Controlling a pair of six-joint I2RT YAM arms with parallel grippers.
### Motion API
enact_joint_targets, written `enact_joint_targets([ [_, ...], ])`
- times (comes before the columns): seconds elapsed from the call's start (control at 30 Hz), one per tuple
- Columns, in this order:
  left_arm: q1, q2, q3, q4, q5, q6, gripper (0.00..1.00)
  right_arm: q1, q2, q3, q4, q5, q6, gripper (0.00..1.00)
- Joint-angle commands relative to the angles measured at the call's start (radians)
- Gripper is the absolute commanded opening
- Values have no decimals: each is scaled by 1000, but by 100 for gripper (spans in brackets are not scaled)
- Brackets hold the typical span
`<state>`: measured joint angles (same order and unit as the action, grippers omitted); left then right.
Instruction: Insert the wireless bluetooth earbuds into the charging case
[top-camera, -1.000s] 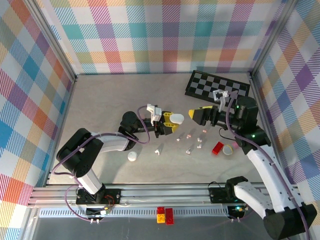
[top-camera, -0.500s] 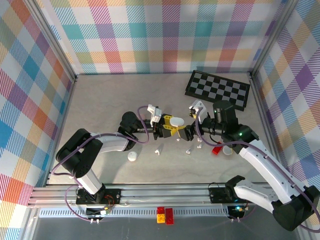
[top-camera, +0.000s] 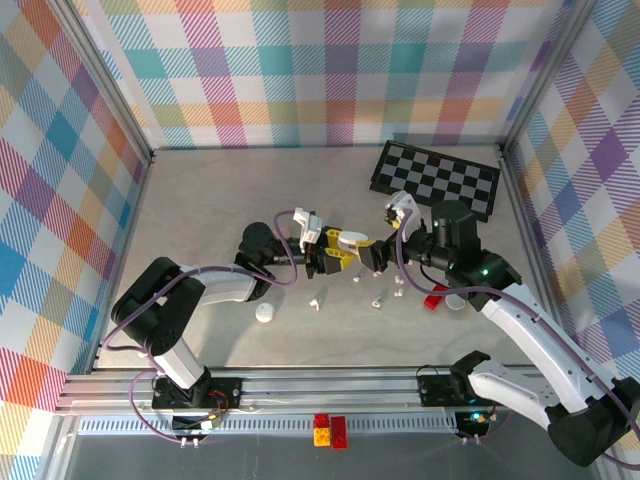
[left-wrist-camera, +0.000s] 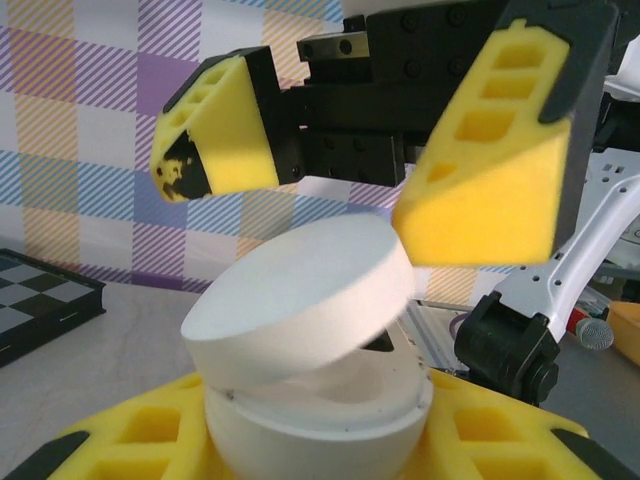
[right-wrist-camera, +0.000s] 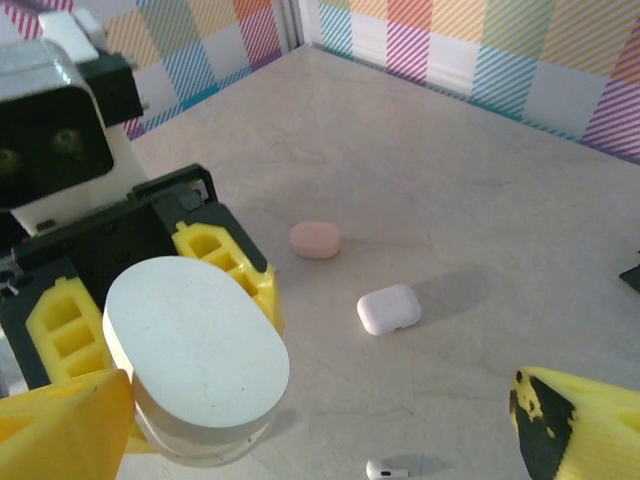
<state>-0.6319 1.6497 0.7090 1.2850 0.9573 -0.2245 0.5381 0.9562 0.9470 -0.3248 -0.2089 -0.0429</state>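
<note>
left fingers (left-wrist-camera: 135, 440): gripping smooth white oval case (left-wrist-camera: 320, 425), lid (left-wrist-camera: 300, 285) ajar | right fingers (left-wrist-camera: 490, 190): yellow wedges, spread wide

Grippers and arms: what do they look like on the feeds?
The left arm and right arm have black joints, white links and purple cables. The left gripper and right gripper are black with yellow, cut-out wedge fingers; one right fingertip is black-scuffed.
</note>
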Motion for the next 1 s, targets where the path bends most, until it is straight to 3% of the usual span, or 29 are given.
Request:
enact_joint_targets([
  [0.0,-2,-35,-8,62,47,7,38,-4,3,35,31,89,65,95],
  [0.5,6,-45,-32,62,14,32,38,-20,-118,-6,75,27,150,99],
  [0.77,21,-60,-43,63,2,27,38,-312,-244,-154,61,-5,480,99],
  [0.97,29,-65,-48,64,0,27,38,-446,-166,-233,-113,-20,623,94],
])
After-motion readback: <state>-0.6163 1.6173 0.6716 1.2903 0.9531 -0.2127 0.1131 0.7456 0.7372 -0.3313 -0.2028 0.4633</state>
